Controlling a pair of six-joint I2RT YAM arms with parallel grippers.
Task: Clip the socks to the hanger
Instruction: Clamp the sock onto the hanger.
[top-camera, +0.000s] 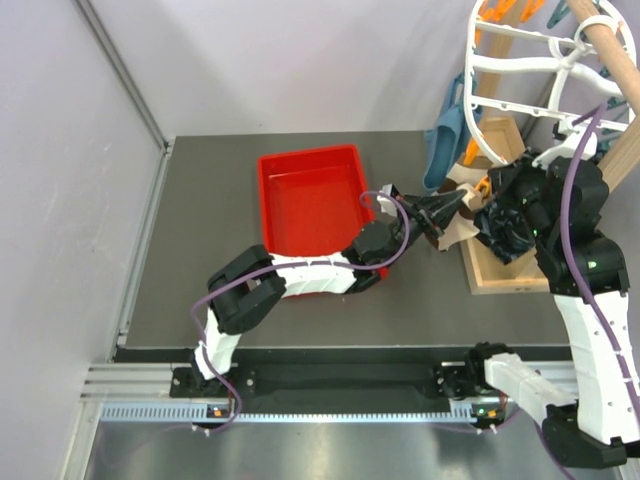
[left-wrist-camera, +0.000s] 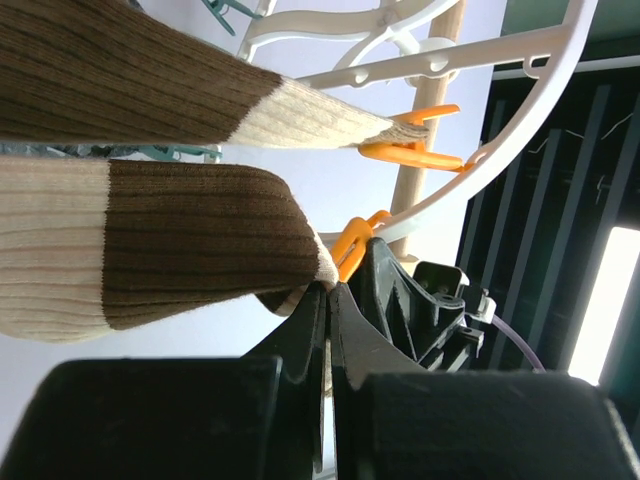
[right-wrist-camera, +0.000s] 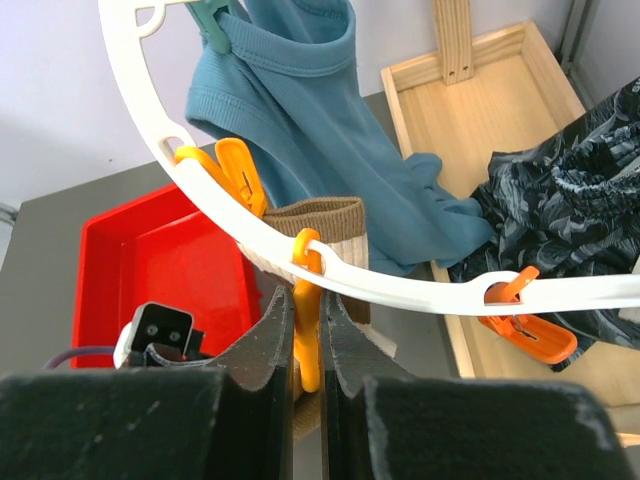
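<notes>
The white round hanger hangs at the right, its ring crossing the right wrist view. My right gripper is shut on an orange peg that hangs from the ring. My left gripper is shut on the cream edge of a brown-and-cream sock, held right beside that orange peg. A second sock hangs above it, its cream tip pinched in another orange peg. From above, both grippers meet under the hanger's rim, where a sock shows.
A red tray lies mid-table under the left arm. A teal cloth and a dark patterned fabric hang from the hanger. A wooden frame base with a slanted pole stands at the right.
</notes>
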